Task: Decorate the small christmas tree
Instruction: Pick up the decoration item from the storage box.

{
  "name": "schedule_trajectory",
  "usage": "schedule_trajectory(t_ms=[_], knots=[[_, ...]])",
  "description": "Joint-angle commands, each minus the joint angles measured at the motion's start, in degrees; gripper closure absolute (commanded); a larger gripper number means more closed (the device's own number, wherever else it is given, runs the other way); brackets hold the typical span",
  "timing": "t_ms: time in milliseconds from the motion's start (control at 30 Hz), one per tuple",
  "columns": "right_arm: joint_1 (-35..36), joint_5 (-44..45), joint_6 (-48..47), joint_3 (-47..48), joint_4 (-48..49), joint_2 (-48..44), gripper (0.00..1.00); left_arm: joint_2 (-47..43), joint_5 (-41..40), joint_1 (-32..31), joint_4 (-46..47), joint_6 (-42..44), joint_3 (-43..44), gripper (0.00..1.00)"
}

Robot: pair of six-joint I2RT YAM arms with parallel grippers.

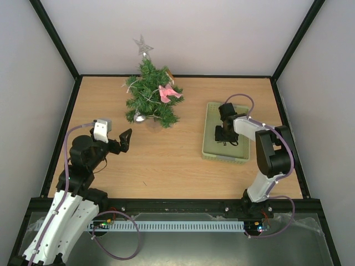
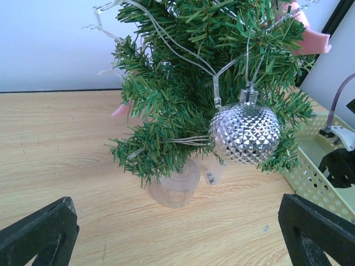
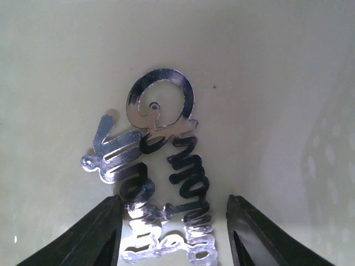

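Tree [image 1: 148, 94] stands upright, far centre-left of the desk [image 1: 166, 160], long axis vertical. Bushy dark green needles, clear plastic stump base [image 2: 176, 185]. Already on it: glitter star [image 1: 143, 46] on top, faceted silver ball [image 2: 244, 133] hanging low, pink piece [image 1: 168, 93], thin wire strand.

Left tool [image 1: 123, 141] is the nearer one. It faces the tree, fingers spread wide, nothing held.

Right tool [image 1: 224, 133] is down inside the pale green basket [image 1: 209, 149], to the tree's right. Fingers parted either side of a flat mirror-silver script cutout [image 3: 161, 183] lying on the basket floor, long axis running away from the tool. Not clamped, by the look of it.

From the right tool, the tree lies left and farther back.
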Motion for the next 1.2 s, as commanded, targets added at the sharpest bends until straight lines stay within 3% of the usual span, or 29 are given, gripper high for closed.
schedule_trajectory(t_ms=[0,200,467,733,1000,1167], knots=[[0.30,-1.40,0.55,-2.32,2.35,2.07,0.55,-0.18,-0.12,-0.16,0.07,0.70,0.11,0.00],[0.44,-1.46,0.87,-2.88,5.00,2.15,0.74,-0.01,-0.56,-0.16,-0.09,0.71,0.13,0.00],[0.48,1.36,1.24,-1.51,4.33,-1.18,0.78,-0.01,-0.75,-0.16,-0.15,0.77,0.11,0.00],[0.47,-1.47,0.19,-1.05,5.31,-5.40,0.85,0.53,-0.38,-0.16,-0.02,0.77,0.10,0.00],[0.45,-9.75,1.81,-3.07,9.70,-9.60,0.85,0.75,-0.44,-0.16,-0.01,0.80,0.12,0.00],[0.46,-10.11,2.00,-2.94,10.37,-9.21,0.73,0.79,-0.40,-0.18,-0.01,0.79,0.23,0.00]])
